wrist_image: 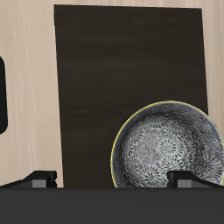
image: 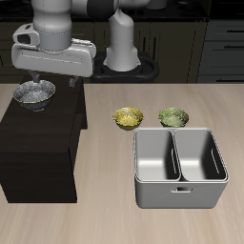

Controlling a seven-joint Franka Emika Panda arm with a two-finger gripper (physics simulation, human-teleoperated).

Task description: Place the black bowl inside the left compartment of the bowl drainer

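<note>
The black bowl (image: 34, 92) (wrist_image: 166, 145), silvery-grey and speckled with a darker inside, sits upright on top of a dark wooden cabinet (image: 38, 143) (wrist_image: 122, 79). My gripper (image: 53, 82) (wrist_image: 114, 179) hovers just above the cabinet top, open, with nothing between its fingers. It is off-centre from the bowl, which lies close under one fingertip (wrist_image: 188, 179). The bowl drainer (image: 181, 196), a grey tub with two wells and a centre wall, stands on the table beside the cabinet, near the front edge. Both wells look empty.
Two small yellow-green bowls (image: 128, 117) (image: 173, 116) stand on the table just behind the drainer. The cabinet's top is well above table height. Dark kitchen cupboards line the back.
</note>
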